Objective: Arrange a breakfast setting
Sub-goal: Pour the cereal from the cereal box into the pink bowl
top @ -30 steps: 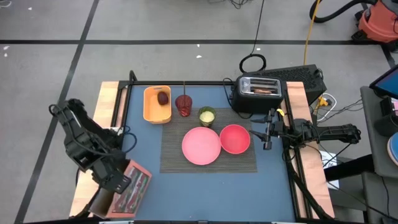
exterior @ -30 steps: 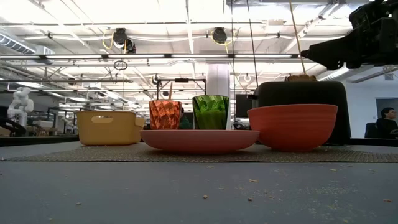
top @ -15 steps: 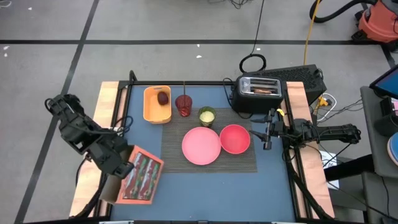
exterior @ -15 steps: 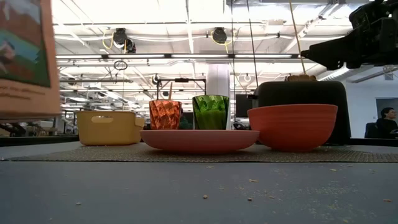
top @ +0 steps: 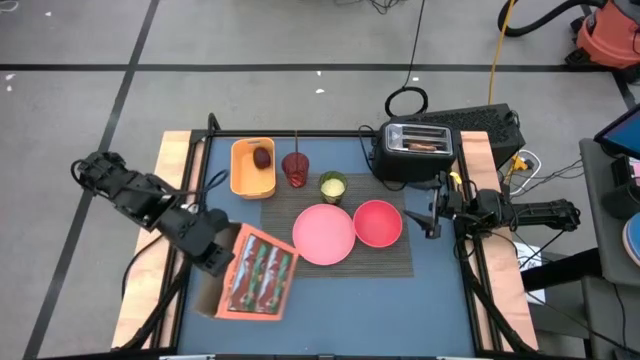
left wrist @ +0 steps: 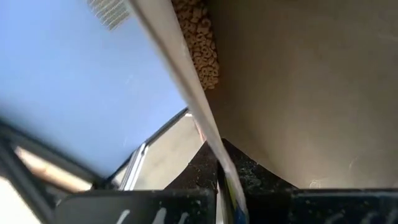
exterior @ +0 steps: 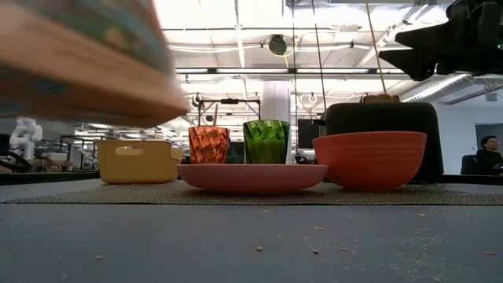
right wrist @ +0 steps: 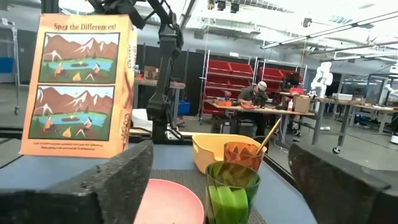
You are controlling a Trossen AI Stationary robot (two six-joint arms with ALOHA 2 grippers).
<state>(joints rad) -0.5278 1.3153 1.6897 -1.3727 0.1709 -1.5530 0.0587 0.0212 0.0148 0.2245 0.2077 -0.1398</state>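
My left gripper (top: 218, 262) is shut on an orange cereal box (top: 256, 285), held in the air over the table's near left part; the right wrist view shows its printed back (right wrist: 78, 87). On the dark woven placemat (top: 385, 262) stand the pink plate (top: 323, 234), the pink-red bowl (top: 378, 223), the red tumbler (top: 295, 168) and the green cup (top: 333, 186). The dark-red fruit (top: 262, 157) lies in a yellow bin (top: 252, 167). Toast (top: 418, 144) sticks up from the black toaster (top: 415, 152). My right gripper (top: 433, 214) waits open at the right edge. My left gripper holds the cereal box by one wall at its open top (left wrist: 208, 146), one finger inside the box and one outside. The fingers slant down from above. The box hangs tilted below them, clear of the table, with cereal rings (left wrist: 196, 43) showing inside.
The toaster's cable and a power strip (top: 480, 122) lie at the far right. Bare blue table (top: 350, 310) stretches in front of the placemat. A person (exterior: 487, 153) sits in the room beyond the table.
My left gripper has carried the cereal box from the near left corner toward the plate, a little higher, turning it about as it went. In the low view the box has come in from the left and now fills the upper left. My right gripper has tipped up slightly.
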